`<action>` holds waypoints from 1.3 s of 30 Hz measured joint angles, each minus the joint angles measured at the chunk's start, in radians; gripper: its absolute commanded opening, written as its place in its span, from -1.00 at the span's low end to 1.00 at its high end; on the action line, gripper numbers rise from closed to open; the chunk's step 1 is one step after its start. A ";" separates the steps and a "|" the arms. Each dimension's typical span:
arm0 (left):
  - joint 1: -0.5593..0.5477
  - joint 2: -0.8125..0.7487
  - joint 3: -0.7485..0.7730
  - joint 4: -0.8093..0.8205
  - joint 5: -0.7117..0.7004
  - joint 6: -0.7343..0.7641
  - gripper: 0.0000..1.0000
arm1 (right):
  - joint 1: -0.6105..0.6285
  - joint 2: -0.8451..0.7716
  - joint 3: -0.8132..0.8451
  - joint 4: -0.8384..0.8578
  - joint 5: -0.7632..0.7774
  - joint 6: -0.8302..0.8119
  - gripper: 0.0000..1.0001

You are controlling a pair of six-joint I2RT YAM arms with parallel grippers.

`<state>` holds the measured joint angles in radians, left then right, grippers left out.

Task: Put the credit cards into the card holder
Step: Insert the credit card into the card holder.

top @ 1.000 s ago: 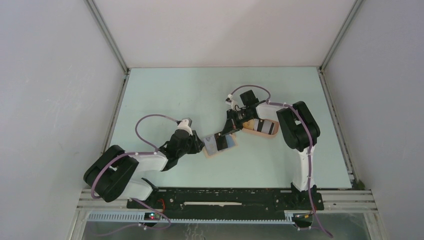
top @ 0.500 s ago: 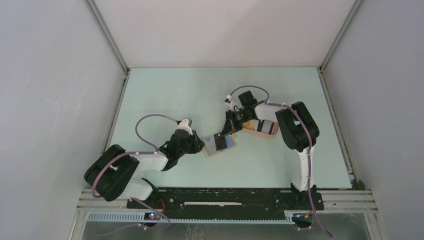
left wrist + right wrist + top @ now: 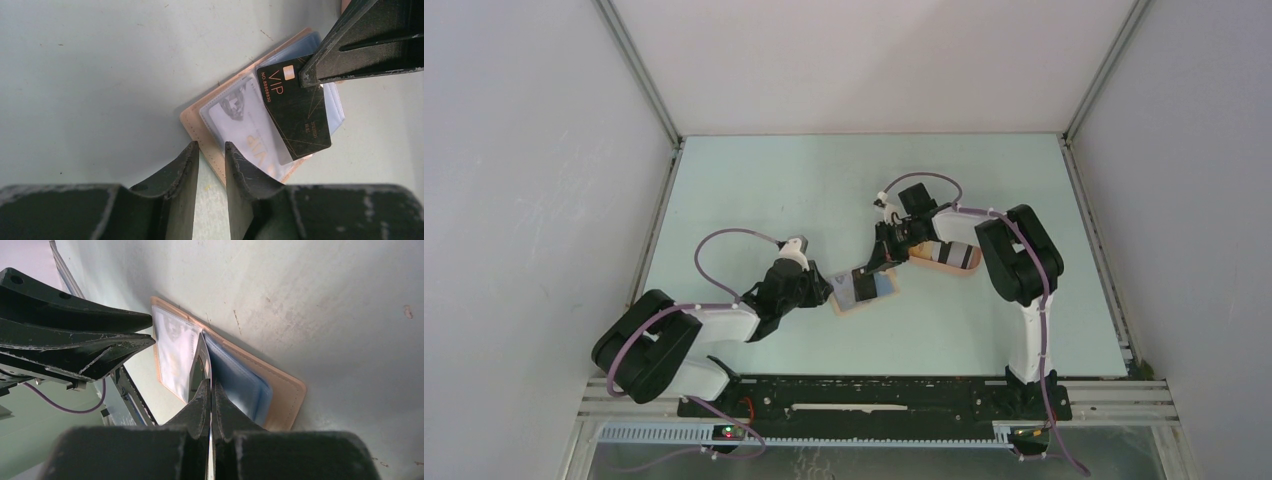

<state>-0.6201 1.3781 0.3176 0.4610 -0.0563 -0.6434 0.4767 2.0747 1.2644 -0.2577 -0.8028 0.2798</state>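
Credit cards (image 3: 287,107) are at the card holder (image 3: 865,289), which lies open on the table (image 3: 824,190) between the two arms. A pale card (image 3: 240,125) sits inside a clear sleeve (image 3: 227,117), and a black card (image 3: 297,120) with gold VIP lettering lies slanted across the sleeves. The right tool (image 3: 210,386) is closed tight on the black card's edge, the card showing thin between its fingers. The left tool (image 3: 210,146) has its jaws a little apart with nothing gripped between them, its tips at the holder's tan edge; whether they press on it cannot be told.
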 measured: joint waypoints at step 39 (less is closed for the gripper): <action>0.006 0.043 0.018 0.035 0.019 0.015 -0.39 | 0.066 0.013 0.054 -0.061 0.018 0.025 -0.58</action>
<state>-0.6136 1.4212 0.3359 0.4965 -0.0376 -0.6281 0.5430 2.0872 1.3182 -0.3191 -0.7845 0.3050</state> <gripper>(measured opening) 0.307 0.144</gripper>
